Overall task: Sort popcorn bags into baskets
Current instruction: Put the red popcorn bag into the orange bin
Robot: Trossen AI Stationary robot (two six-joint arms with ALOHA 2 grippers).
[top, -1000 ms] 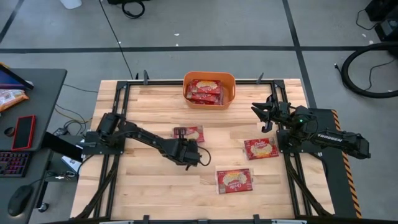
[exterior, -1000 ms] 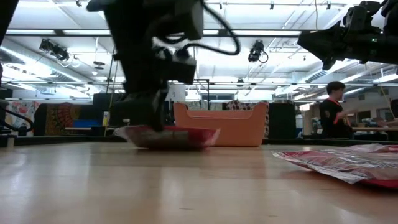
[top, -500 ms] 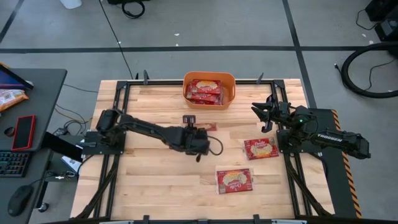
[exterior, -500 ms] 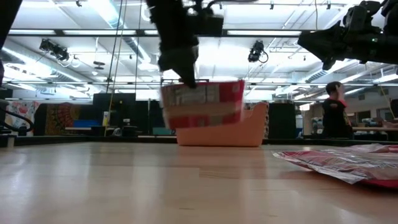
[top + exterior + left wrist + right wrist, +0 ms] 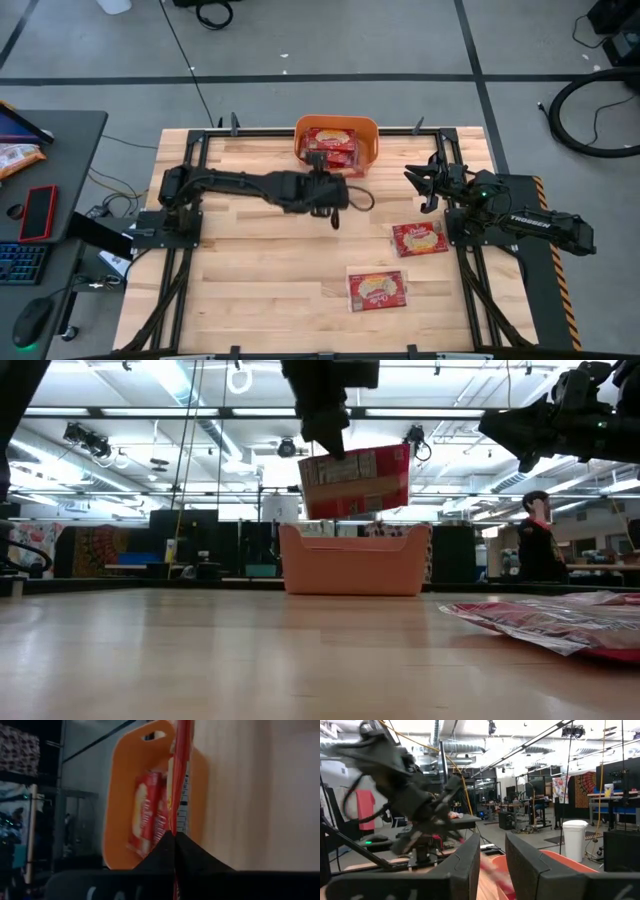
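My left gripper (image 5: 318, 170) is shut on a red popcorn bag (image 5: 355, 482), which hangs in the air just above the near wall of the orange bin (image 5: 355, 565). The bin (image 5: 337, 145) stands at the table's far edge with red packets (image 5: 330, 143) lying inside. Two more packets lie flat on the table, one (image 5: 420, 238) by the right arm and one (image 5: 377, 290) nearer the near edge. My right gripper (image 5: 425, 185) waits open at the table's right side, touching nothing. My left gripper pinches the bag between its two fingers at the upper edge near one corner (image 5: 328, 455), coming from above. In the left wrist view the bag (image 5: 180, 770) runs edge-on away from the shut fingertips (image 5: 174, 837). It hangs below the fingers, slightly tilted, lifted clear of table and bin.
A side desk left of the table carries a red phone (image 5: 40, 212) and a keyboard. The black table frame runs along both sides. A person (image 5: 540, 540) stands in the room far behind the table. Bare wood lies between the bin and the two packets.
My left gripper has lifted the bag off the table's middle and carried it up and toward the far edge, over to the bin. The bag, flat on the wood a second ago, now hangs clear above the bin's near wall.
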